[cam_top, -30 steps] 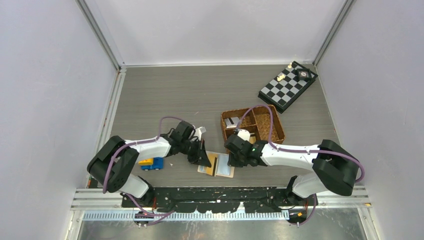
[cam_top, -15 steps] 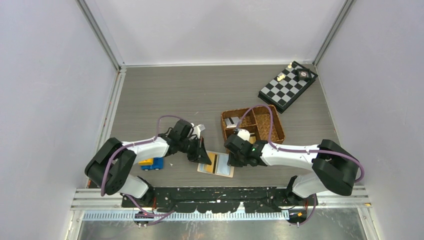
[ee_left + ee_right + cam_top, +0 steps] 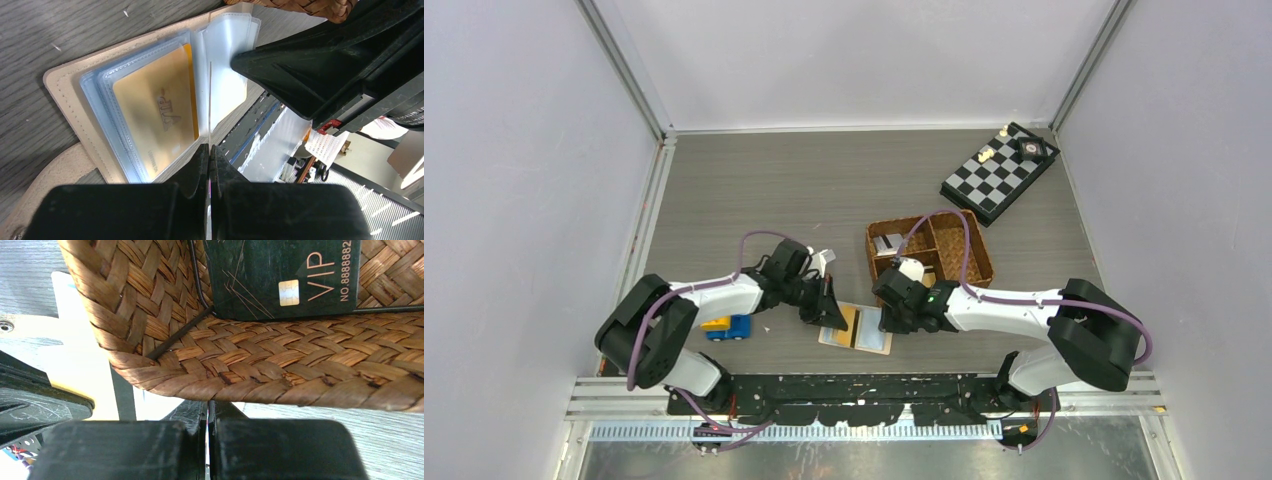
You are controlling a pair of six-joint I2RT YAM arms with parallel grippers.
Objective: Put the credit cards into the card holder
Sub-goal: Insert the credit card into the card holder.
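Left gripper (image 3: 829, 317) and right gripper (image 3: 890, 322), closed, crowd opposite edges of card holder (image 3: 871, 339).

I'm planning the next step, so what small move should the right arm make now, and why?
Probably keep the right gripper shut and still at the card holder, to steady its sleeve while the left gripper works a thin card in. The gold card is already sleeved, the black card lies in the basket, and the right jaws are shut on no card.

Card holder (image 3: 62, 100): beige, lying open flat, clear sleeves showing. Gold card (image 3: 155, 107): inside a sleeve. Black VIP card (image 3: 282, 277): flat in basket (image 3: 260, 365).
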